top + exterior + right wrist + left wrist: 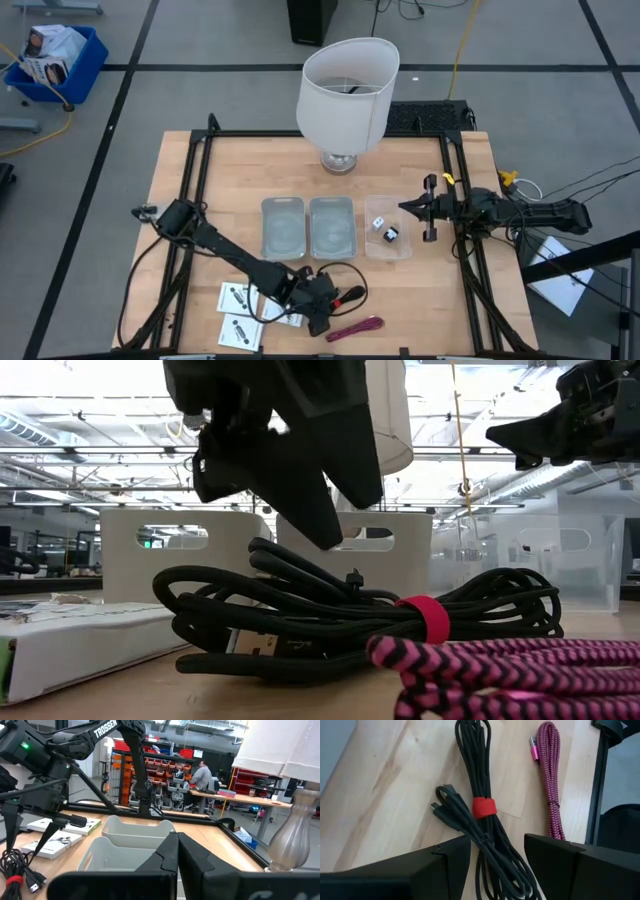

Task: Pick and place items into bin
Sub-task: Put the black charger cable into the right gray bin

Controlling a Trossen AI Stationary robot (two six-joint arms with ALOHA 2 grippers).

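A coiled black cable [357, 292] [300, 610] [480, 785], bound by a red strap [484, 807], lies on the wooden table near its front edge. My left gripper [330, 298] [340, 525] [496, 840] is open just above the cable's near end, slanting down, one finger to either side of the bundle. A red braided cable [355, 327] [550, 780] lies beside it. White packets [235, 297] [240, 330] lie flat to the left. Two tiny blocks [378, 222] [391, 236] sit in the right clear bin [388, 254]. My right gripper [403, 208] [177, 837] is shut and waits above that bin.
Two opaque grey bins [282, 201] [332, 200] stand in a row at the table's middle. A big white lampshade on a silver base [345, 90] stands at the far edge. Black frame rails [200, 180] run along the table's sides.
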